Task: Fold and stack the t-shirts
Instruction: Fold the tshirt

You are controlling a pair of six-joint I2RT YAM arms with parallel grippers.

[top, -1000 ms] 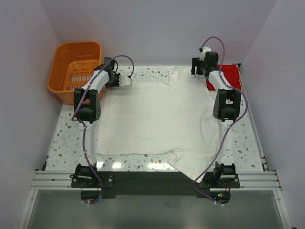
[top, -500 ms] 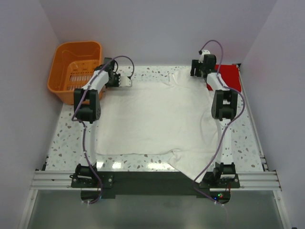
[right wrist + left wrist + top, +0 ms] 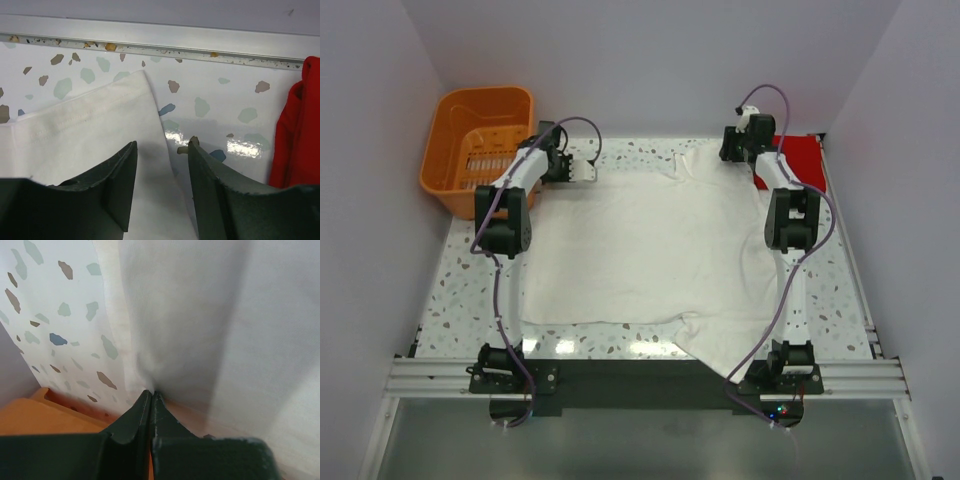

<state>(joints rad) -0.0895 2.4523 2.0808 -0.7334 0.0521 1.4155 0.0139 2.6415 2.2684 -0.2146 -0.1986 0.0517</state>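
Note:
The cream-white t-shirt [image 3: 650, 250] lies spread flat across the table, one sleeve bunched at the near edge. My left gripper [image 3: 582, 172] is at its far left corner. In the left wrist view this gripper [image 3: 151, 392] is shut, and the cloth [image 3: 200, 315] puckers at its tips. My right gripper [image 3: 730, 150] is at the shirt's far right corner. In the right wrist view it [image 3: 163, 144] stands open astride the shirt's side edge [image 3: 90, 135]. The red t-shirt [image 3: 802, 160] lies folded in the far right corner, right of that gripper [image 3: 300, 130].
An orange slotted basket [image 3: 485, 95] stands at the far left, just beyond my left arm, its rim showing [image 3: 30, 420] in the left wrist view. A metal rail [image 3: 160, 35] and the back wall run close behind the right gripper. Side walls close in the table.
The right gripper has come down slightly and its jaws have narrowed around the shirt's edge. The left gripper has closed on the far left corner.

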